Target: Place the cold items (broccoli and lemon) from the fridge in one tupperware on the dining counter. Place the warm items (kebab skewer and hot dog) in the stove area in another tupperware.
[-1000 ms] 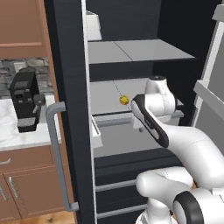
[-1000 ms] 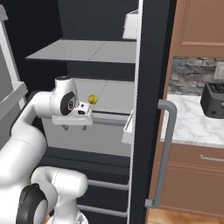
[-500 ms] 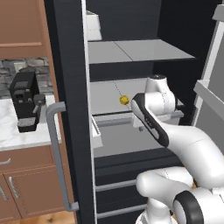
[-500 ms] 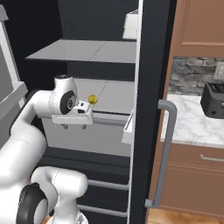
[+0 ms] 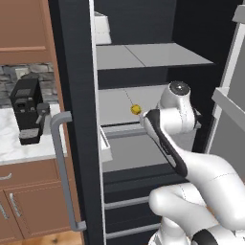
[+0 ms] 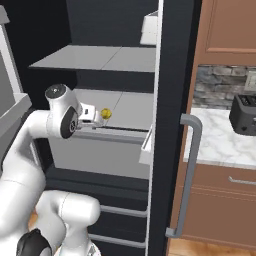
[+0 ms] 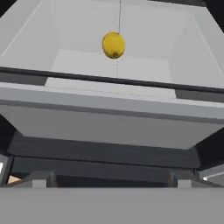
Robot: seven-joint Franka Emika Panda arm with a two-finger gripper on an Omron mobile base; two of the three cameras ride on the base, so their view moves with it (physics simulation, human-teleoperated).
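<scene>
Looking into the open fridge [image 5: 143,62]: the lemon [image 5: 136,109] sits on the middle shelf [image 5: 119,100], behind the front lip of a grey drawer [image 6: 95,150] — alone on that shelf, nothing touching it. Arm [image 5: 167,143] reaches in from the base, hand level with that shelf; in the right base view the pincer [image 6: 94,114] sits just beside the lemon, short of it, no contact visible. In the hand view the lemon [image 7: 113,44] is up near the top, centred slightly left, well ahead of the finger tips [image 7: 41,179], which stand far apart at the bottom corners — pincer spread wide, holding nothing. Upper shelf [image 6: 95,57] is empty; the white box [image 6: 150,30] is a bin on the inside of the fridge door. Fridge door [image 5: 72,119] with its grey handle [image 5: 64,172] stands between the interior and the desk [image 5: 24,143]. Coffee machine [image 5: 27,112] on that marble desk in the left base view; toaster [image 6: 243,115] on the desk [image 6: 225,145] in the right base view. Brown cabinets [image 6: 225,195] below.
</scene>
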